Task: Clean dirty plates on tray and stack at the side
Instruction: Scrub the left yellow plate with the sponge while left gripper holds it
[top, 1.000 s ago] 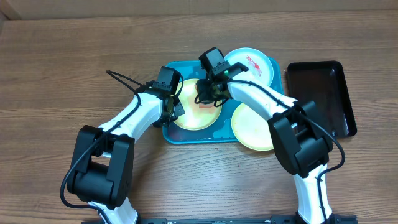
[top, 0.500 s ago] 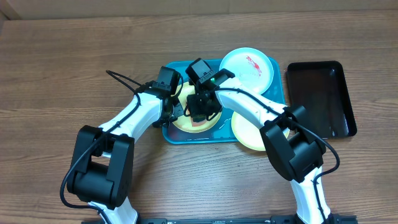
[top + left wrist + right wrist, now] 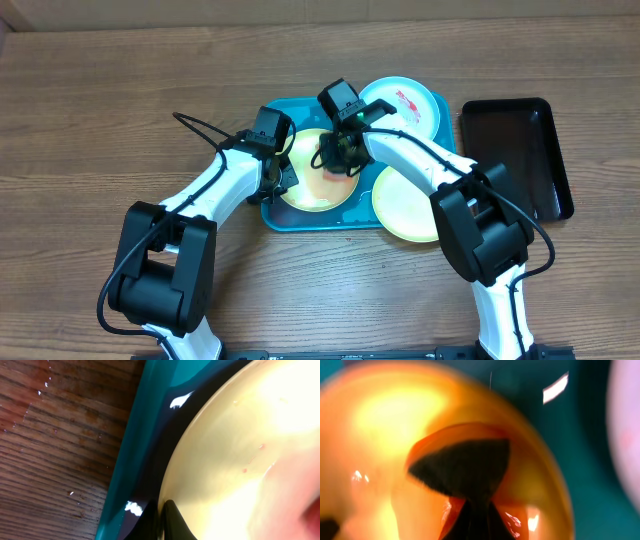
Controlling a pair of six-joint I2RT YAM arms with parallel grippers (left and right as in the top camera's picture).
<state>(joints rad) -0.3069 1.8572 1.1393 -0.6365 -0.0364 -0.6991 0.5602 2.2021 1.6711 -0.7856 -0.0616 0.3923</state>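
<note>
Tray sits mid-frame on the wood counter, with a black tray off to its right. Three plates:
- left yellow plate lies flat in the tray's left half
- white plate is at upper right, hanging over the tray rim, red smear on it
- second yellow plate is at lower right, hanging over the near rim

Right end effector is directly above the left yellow plate, towards its upper right. It is clamped on a dark wiper, sponge or cloth, too blurred to tell. The wiper is on or just over a reddish patch.

Left end effector is at that plate's left rim. The wrist view shows one fingertip against the edge, but the gripper is shut, likely pinching the thin rim.

Step looks like scrubbing plate one, with nothing stacked yet. Key relation: the plate is straight below the right end effector, so the next stroke is sideways across it. It is round, so there is no long axis. The right arm is nearer the other two plates.
</note>
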